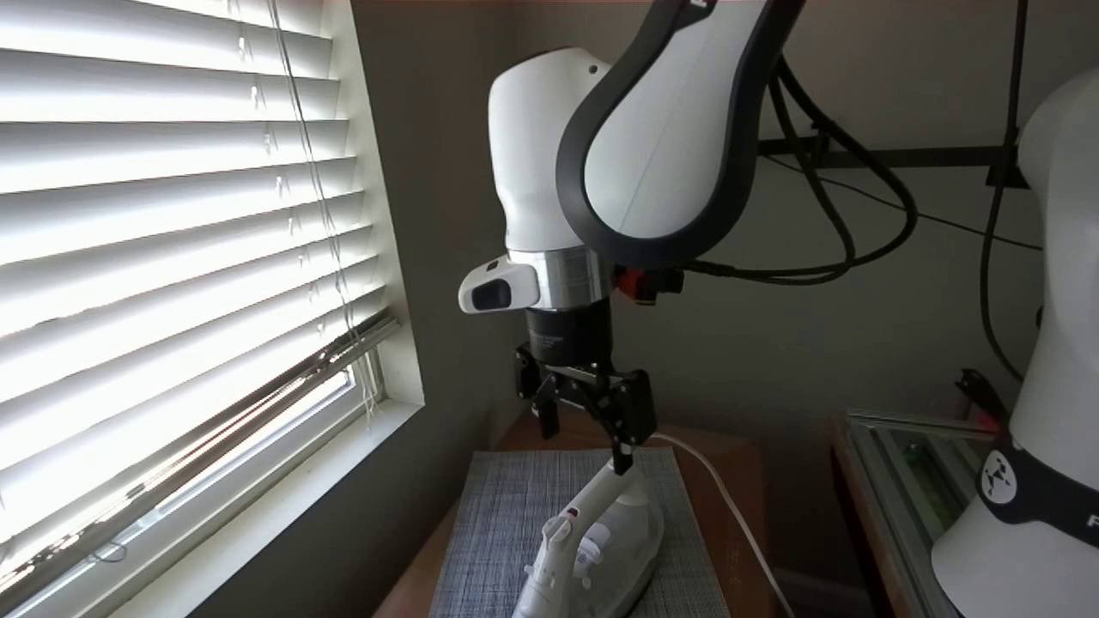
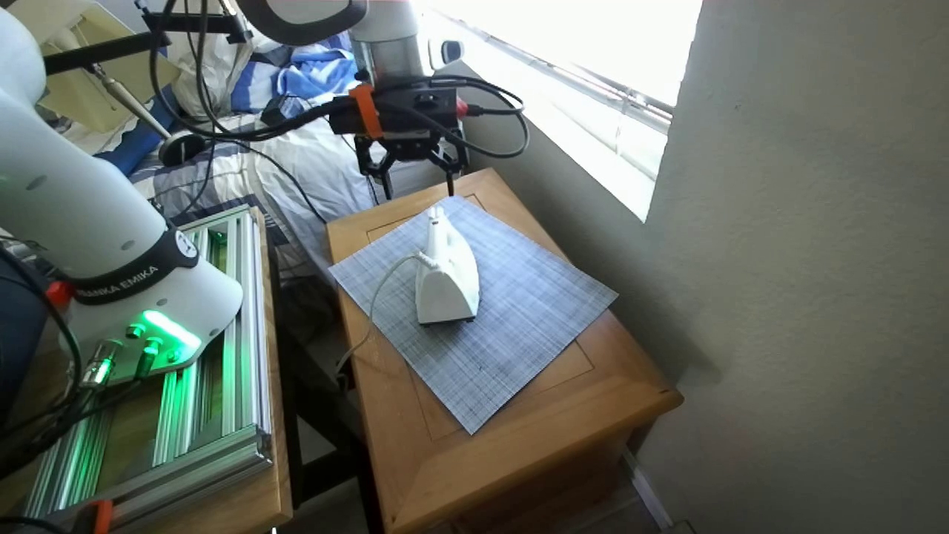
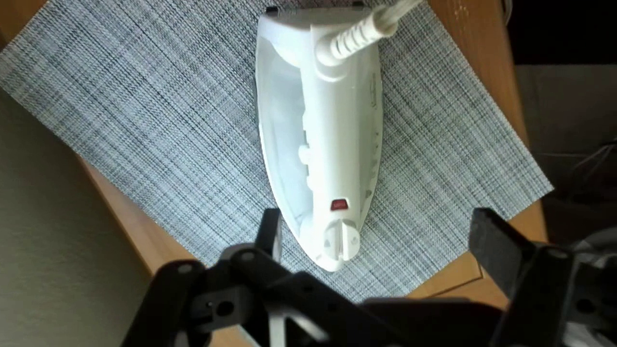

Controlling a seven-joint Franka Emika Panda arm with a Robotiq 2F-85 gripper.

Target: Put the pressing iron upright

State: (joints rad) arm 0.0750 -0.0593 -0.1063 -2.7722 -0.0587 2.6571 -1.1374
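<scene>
Finding the clothes iron (image 2: 448, 274) lying flat, soleplate (image 1: 646, 587) down, on a grey woven placemat (image 2: 534, 297), itself resting on a wooden counter (image 2: 615, 378). Seeing the heel (image 2: 448, 300) facing the camera in an exterior view and the nose (image 3: 329, 265) pointing away from it. Noting, in the wrist view, the handle (image 3: 332, 135) running lengthwise along the top, with a red inset (image 3: 339, 204) and a round dial (image 3: 342, 241) sitting near the nose. Tracing the white cord (image 3: 400, 10) leaving a ribbed sleeve (image 3: 354, 42) at the heel end, curving across the placemat and dropping past the counter's edge in an exterior view. Observing the gripper (image 2: 419, 193) hanging from the white Franka Emika arm (image 1: 549, 154), fingers (image 3: 266, 231) pointing down and standing wide apart. Finding them hovering higher than the clothes iron and clear of it in an exterior view, near the nose end. Noting, in the wrist view, the nose showing between the two fingers, closer to the finger on the left of that view. Recording the robot base (image 2: 196, 297) sitting on an aluminium frame (image 2: 245, 334) beside the counter, with a green light strip (image 2: 170, 328) glowing on its side. Recording horizontal window blinds (image 1: 172, 206) hanging on the counter's opposite side, and a bed (image 2: 326, 167) in blue and white lying beyond its far end in an exterior view.
</scene>
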